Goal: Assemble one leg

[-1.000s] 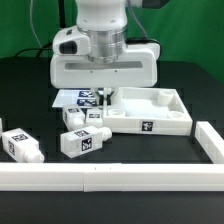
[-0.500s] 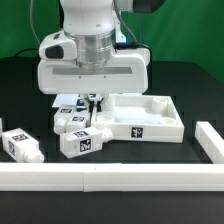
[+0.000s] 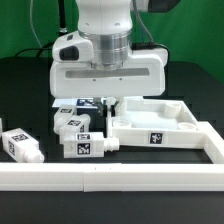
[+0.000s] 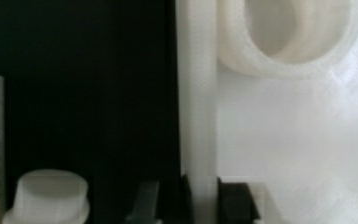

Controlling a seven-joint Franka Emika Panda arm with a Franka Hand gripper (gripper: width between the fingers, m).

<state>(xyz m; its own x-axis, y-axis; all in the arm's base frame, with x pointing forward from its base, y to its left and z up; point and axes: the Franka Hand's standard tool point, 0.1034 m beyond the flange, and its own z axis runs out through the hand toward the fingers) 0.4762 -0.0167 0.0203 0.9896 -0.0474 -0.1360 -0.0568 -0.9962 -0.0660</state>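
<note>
My gripper (image 3: 108,104) is shut on the left wall of the large white square tray (image 3: 165,138), one finger on each side of the wall. In the wrist view the fingers (image 4: 240,203) clamp that thin wall (image 4: 197,110), and a round corner socket (image 4: 293,40) shows in the tray. Several white legs with black-and-white tags lie on the black table: one (image 3: 84,144) just left of the tray, two (image 3: 72,123) behind it, one (image 3: 22,144) at the far left. A leg's rounded end (image 4: 51,196) shows in the wrist view beside the fingers.
A white rail (image 3: 100,178) runs along the table's front and turns up along the exterior view's right (image 3: 214,143), close to the tray. The marker board (image 3: 68,105) lies behind the legs, partly hidden by the hand.
The gripper has stayed clamped on the tray's wall. It first slid the tray a little to the exterior view's left, then to the right and toward the front rail.
</note>
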